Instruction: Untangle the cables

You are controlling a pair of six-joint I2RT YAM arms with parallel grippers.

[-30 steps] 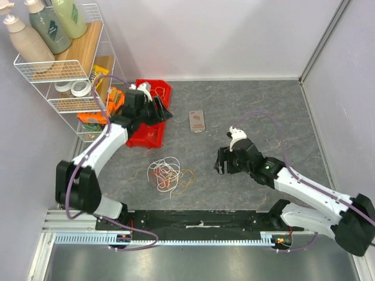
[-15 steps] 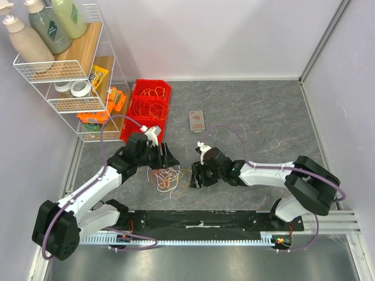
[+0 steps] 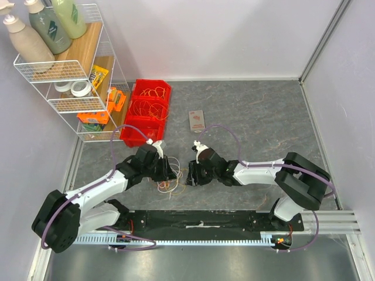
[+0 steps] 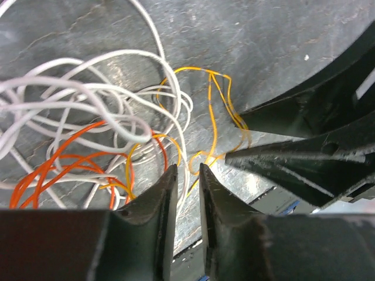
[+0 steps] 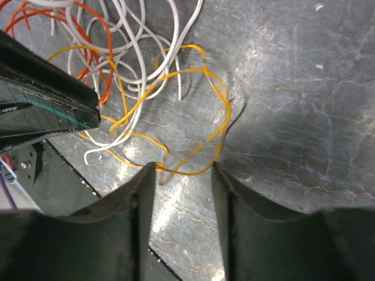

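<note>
Right gripper point(image 5: 183, 170) stands apart, straddling a yellow loop of the cables point(image 3: 170, 183) at lower centre; left gripper point(image 4: 186, 174) is nearly together over a white strand, grip unclear.

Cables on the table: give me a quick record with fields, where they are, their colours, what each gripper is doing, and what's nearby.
cables: one tangled pile on the grey table, near its front edge, between the two grippers
colours: white, orange, yellow
left gripper: at the pile, jaws nearly together over white and yellow strands; grip unclear
right gripper: jaws apart, yellow loop lying across the gap at the tips
nearby: red bin farther back on the left, more cables inside
</note>
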